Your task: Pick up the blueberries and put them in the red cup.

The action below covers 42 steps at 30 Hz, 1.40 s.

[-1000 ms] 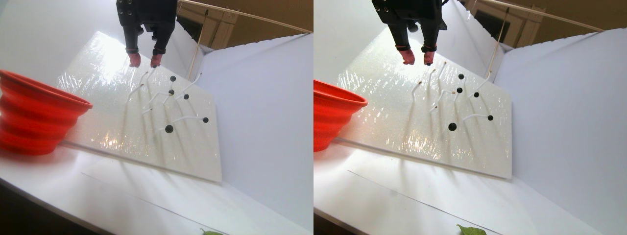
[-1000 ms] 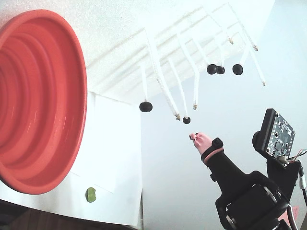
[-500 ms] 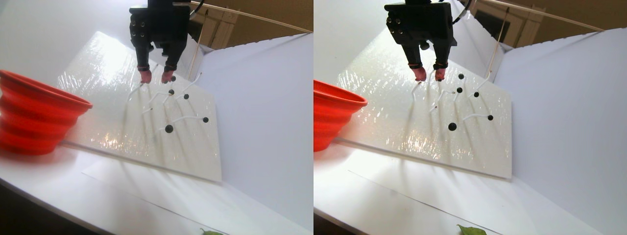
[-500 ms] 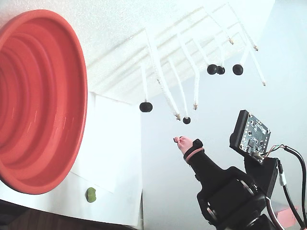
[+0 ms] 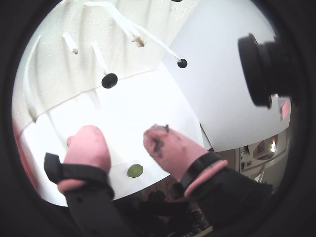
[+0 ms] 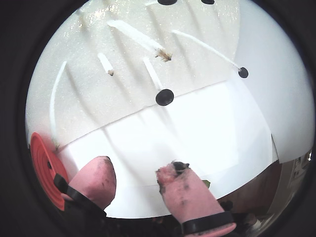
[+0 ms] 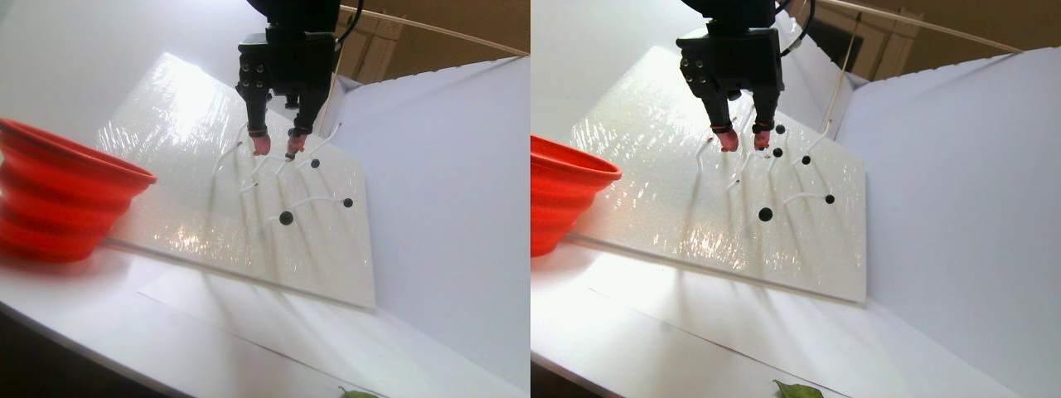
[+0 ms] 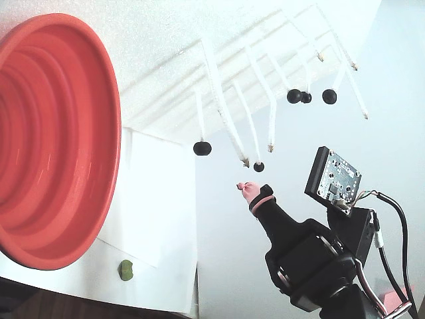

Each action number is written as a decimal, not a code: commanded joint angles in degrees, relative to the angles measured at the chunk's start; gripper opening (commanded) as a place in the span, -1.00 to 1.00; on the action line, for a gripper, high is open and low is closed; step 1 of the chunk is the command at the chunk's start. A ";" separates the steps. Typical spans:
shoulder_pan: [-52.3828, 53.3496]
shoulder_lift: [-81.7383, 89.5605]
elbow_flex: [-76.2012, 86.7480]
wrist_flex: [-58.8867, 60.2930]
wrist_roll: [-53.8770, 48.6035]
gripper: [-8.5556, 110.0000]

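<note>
The blueberries are small black balls on thin white stems on a glossy white board; a wrist view shows one [image 5: 109,80] ahead of the fingers and one [image 5: 182,63] further right. They also show in another wrist view [image 6: 164,97], the stereo pair view [image 7: 286,218] and the fixed view [image 8: 202,148]. The red cup [image 7: 58,195] stands left of the board and fills the left of the fixed view [image 8: 53,139]; its rim shows in a wrist view [image 6: 42,165]. My gripper [image 5: 121,136] is open and empty, its pink fingertips apart above white paper, short of the berries. It also shows in the stereo pair view [image 7: 278,148].
A small green leaf [image 5: 135,171] lies on the paper between and behind my fingers, near the sheet's edge; the fixed view [image 8: 126,270] shows it below the cup. A black camera [image 5: 261,69] juts in at right. White walls surround the board.
</note>
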 commanded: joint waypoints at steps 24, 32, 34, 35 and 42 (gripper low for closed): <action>5.27 -14.06 -13.27 -10.28 -4.13 -0.53; 4.75 -17.40 -15.29 -12.30 -4.22 -0.53; 4.75 -18.19 -15.82 -12.66 -4.31 -0.53; 4.66 -18.63 -16.08 -12.83 -4.39 -0.53; 4.66 -21.88 -18.28 -13.80 -5.19 -0.52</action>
